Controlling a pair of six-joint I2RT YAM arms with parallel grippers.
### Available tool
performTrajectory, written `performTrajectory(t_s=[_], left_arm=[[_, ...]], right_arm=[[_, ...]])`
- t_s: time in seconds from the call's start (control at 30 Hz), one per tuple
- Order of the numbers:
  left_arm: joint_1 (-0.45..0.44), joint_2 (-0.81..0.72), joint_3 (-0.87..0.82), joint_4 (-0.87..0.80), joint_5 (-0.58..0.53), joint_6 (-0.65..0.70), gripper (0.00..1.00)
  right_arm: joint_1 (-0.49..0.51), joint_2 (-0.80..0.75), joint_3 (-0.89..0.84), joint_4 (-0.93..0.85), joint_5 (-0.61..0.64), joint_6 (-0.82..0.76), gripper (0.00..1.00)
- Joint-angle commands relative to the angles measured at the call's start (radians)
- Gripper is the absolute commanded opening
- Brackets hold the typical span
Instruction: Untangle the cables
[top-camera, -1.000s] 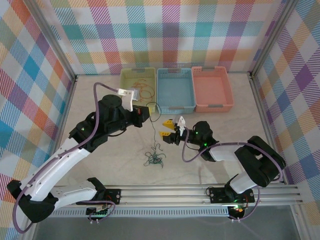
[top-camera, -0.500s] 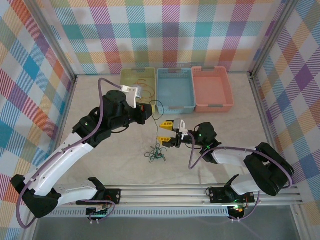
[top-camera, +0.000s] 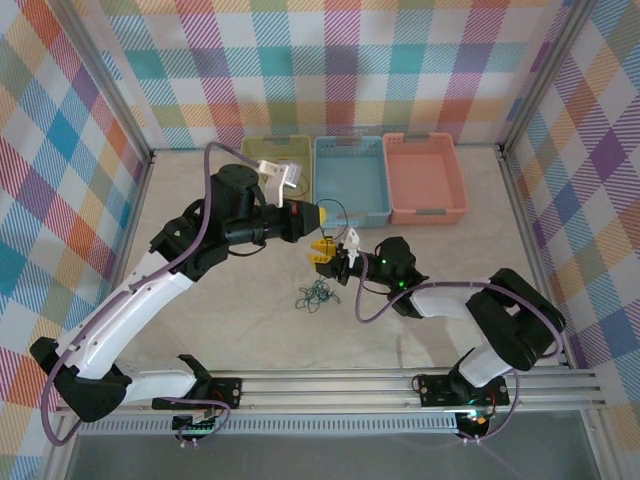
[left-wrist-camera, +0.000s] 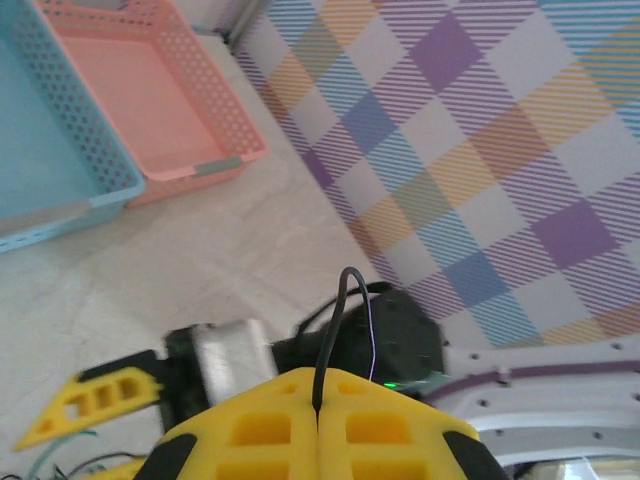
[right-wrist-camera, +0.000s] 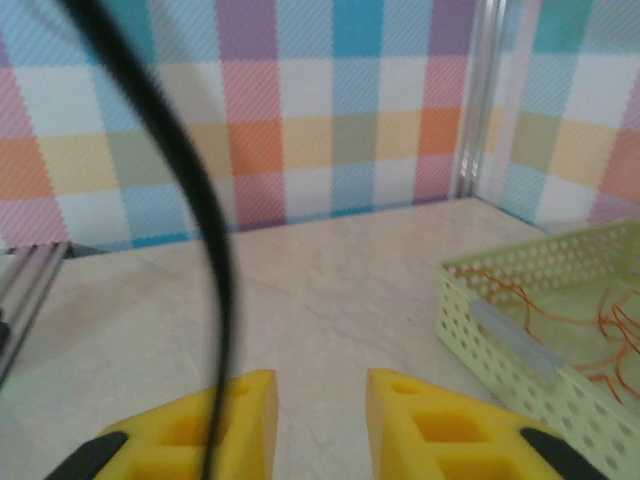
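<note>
My left gripper (top-camera: 318, 216) is shut on a thin black cable (left-wrist-camera: 335, 330), which rises in an arc from between the closed yellow fingertips (left-wrist-camera: 380, 420). Just below and right of it, my right gripper (top-camera: 324, 256) faces it. In the right wrist view its jaws (right-wrist-camera: 320, 410) stand apart with nothing between them. The black cable (right-wrist-camera: 190, 190) hangs blurred in front of its left finger (right-wrist-camera: 215, 420). A small tangle of green and black cables (top-camera: 317, 293) lies on the table under both grippers. Orange cables (right-wrist-camera: 600, 330) lie in the yellow-green basket (right-wrist-camera: 500, 320).
Three baskets stand in a row at the back: yellow-green (top-camera: 300, 143), blue (top-camera: 350, 180) and pink (top-camera: 425, 178). Checkered walls close in the table on three sides. The right arm's black wrist (left-wrist-camera: 395, 335) is close in front of my left gripper.
My left gripper has swung right and up with the black cable, closer to the right gripper. The right gripper has moved up-left toward it, and its jaws have narrowed.
</note>
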Motion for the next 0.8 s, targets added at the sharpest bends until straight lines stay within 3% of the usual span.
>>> performTrajectory(t_s=[0.0, 0.17, 0.43, 0.77], left_arm=[[-0.011, -0.023, 0.082, -0.003, 0.085, -0.029, 0.00], [-0.011, -0.042, 0.221, -0.118, 0.068, 0.011, 0.00], [-0.011, -0.076, 0.449, -0.224, -0.012, 0.041, 0.00], [-0.011, -0.065, 0.646, -0.320, -0.106, 0.095, 0.00]], right_arm=[[0.003, 0.050, 0.049, -0.052, 0.117, 0.006, 0.25], [-0.009, 0.089, 0.092, -0.145, 0.172, 0.039, 0.18], [-0.032, 0.117, 0.167, -0.354, 0.217, 0.055, 0.18], [-0.049, 0.125, 0.191, -0.450, 0.261, 0.065, 0.19]])
